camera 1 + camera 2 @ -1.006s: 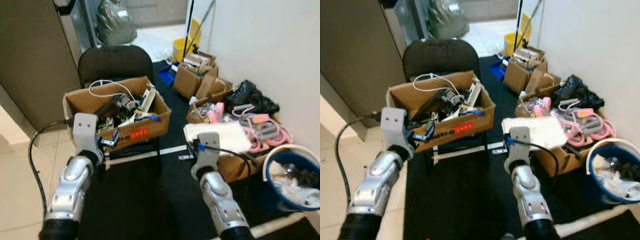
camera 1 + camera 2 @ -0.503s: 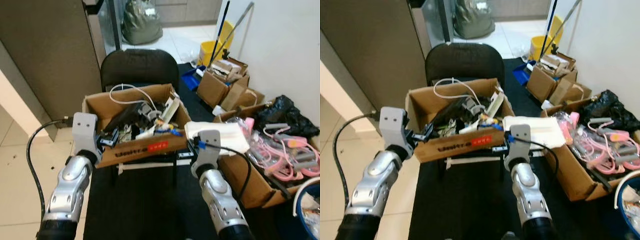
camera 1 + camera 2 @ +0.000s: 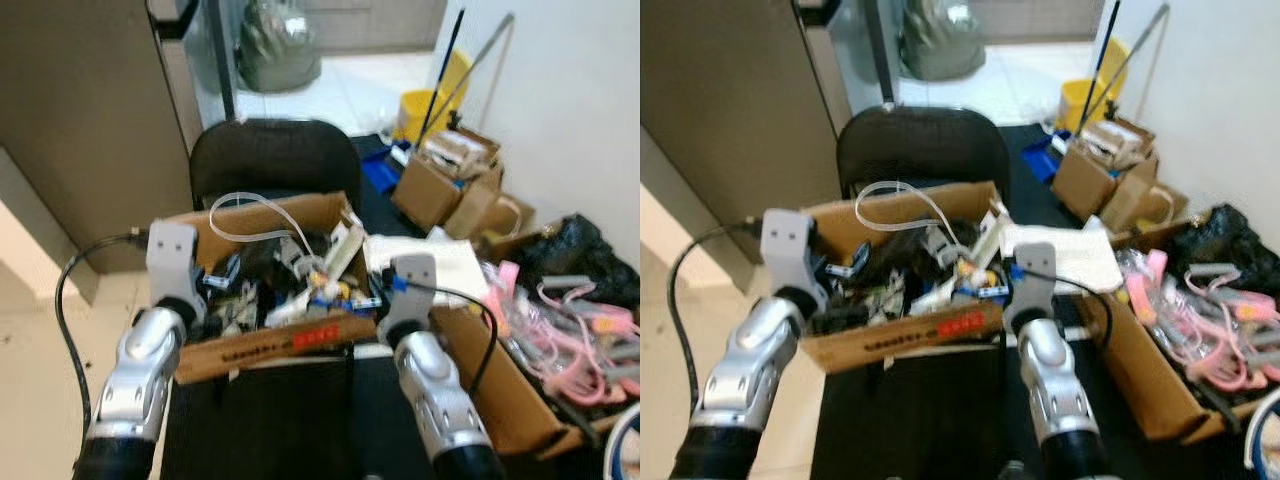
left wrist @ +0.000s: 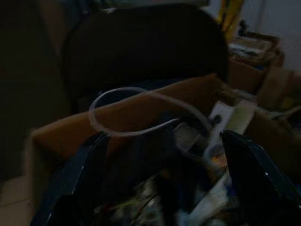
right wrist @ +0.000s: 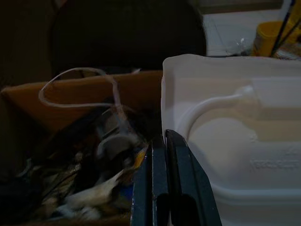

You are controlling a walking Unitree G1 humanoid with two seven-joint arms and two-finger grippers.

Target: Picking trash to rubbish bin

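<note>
Right pincer (image 5: 162, 141) w/ white tray (image 5: 235, 127)

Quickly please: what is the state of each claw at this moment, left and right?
Left claw: open, holding nothing, over the cardboard box of clutter.
Right claw: closed on the edge of the white plastic tray.

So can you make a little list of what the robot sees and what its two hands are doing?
left gripper: fingers wide open, over the box
right gripper: fingers shut together, beside the white tray
cardboard box: on a black chair, full of cables and junk
white tray: right of the box
yellow bucket: far back by the wall
</note>
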